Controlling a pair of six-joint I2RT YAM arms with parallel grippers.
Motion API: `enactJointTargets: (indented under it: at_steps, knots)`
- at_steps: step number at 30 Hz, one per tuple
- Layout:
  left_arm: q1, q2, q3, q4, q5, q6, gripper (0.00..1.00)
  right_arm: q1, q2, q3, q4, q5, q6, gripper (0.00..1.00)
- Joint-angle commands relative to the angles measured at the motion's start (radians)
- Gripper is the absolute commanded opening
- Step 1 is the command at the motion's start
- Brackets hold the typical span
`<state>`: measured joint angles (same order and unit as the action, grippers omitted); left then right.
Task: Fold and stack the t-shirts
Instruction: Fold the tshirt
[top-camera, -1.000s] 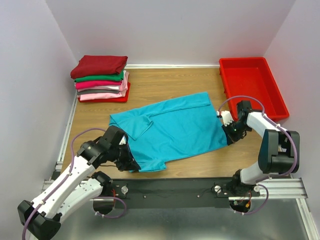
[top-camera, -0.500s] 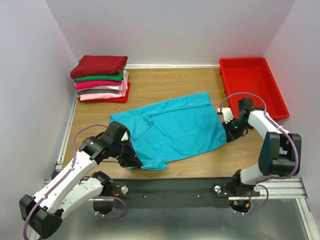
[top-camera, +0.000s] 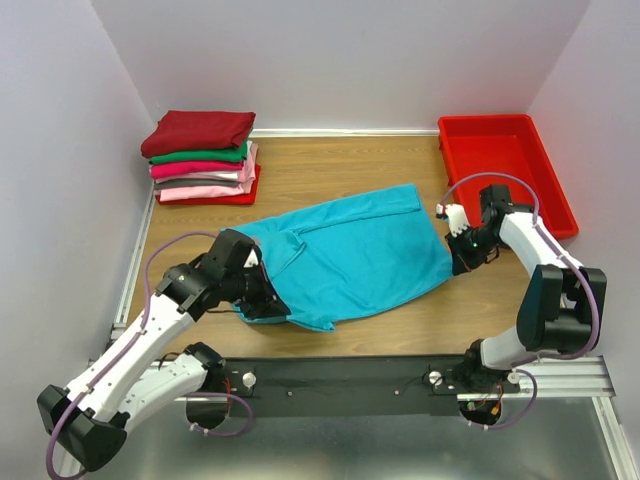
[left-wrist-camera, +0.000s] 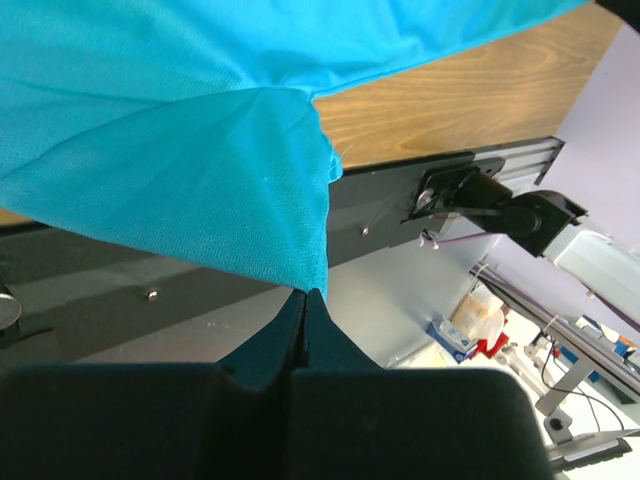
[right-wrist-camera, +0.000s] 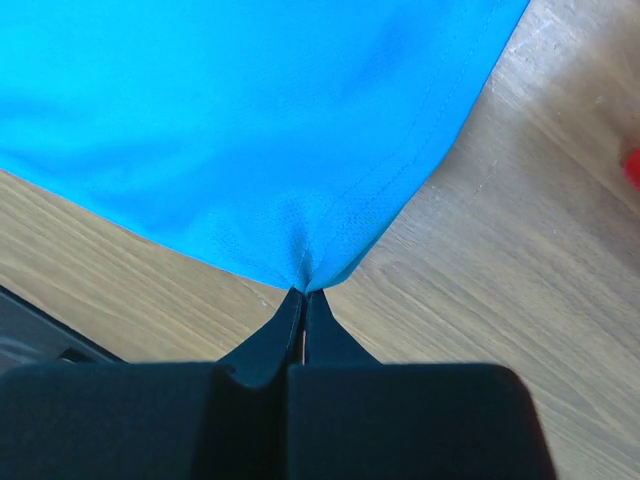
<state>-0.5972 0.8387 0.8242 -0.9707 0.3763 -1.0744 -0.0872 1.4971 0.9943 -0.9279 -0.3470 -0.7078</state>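
Presently, plain teal cotton t-shirt (top-camera: 355, 255) lies mid-frame on the wooden desk (top-camera: 340, 170), lower-left corner pinched in the closed left end effector (left-wrist-camera: 305, 293), right corner in the closed right end effector (right-wrist-camera: 303, 291), presumably for folding before joining the upper-left stack of folded t-shirts (top-camera: 200, 160).

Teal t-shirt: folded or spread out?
Mostly spread across the table, not folded; the teal t-shirt has two corners pinched by the left gripper and right gripper.

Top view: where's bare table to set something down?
Free: wood by the back wall, between the folded stack and the red bin; a narrower strip between the teal shirt and the near rail. Crowded at the left end effector and right end effector.
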Motion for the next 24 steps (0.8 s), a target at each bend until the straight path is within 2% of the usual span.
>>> enactJointTargets:
  at_steps: [1,6,13,18,24]
  knots:
    - [0.016,0.003,0.042,0.027,-0.050,0.034,0.00,-0.006,0.029,0.049,-0.035,-0.037,0.013,0.00]
    - [0.060,0.023,0.059,0.047,-0.073,0.074,0.00,-0.006,0.072,0.095,-0.034,-0.060,0.033,0.00]
    - [0.220,0.063,0.131,0.079,-0.114,0.192,0.00,-0.006,0.155,0.185,-0.034,-0.113,0.068,0.00]
    - [0.244,0.094,0.171,0.159,-0.145,0.188,0.00,-0.008,0.233,0.257,-0.032,-0.176,0.090,0.00]
    - [0.257,0.109,0.142,0.268,-0.129,0.159,0.00,-0.008,0.308,0.340,-0.029,-0.230,0.125,0.00]
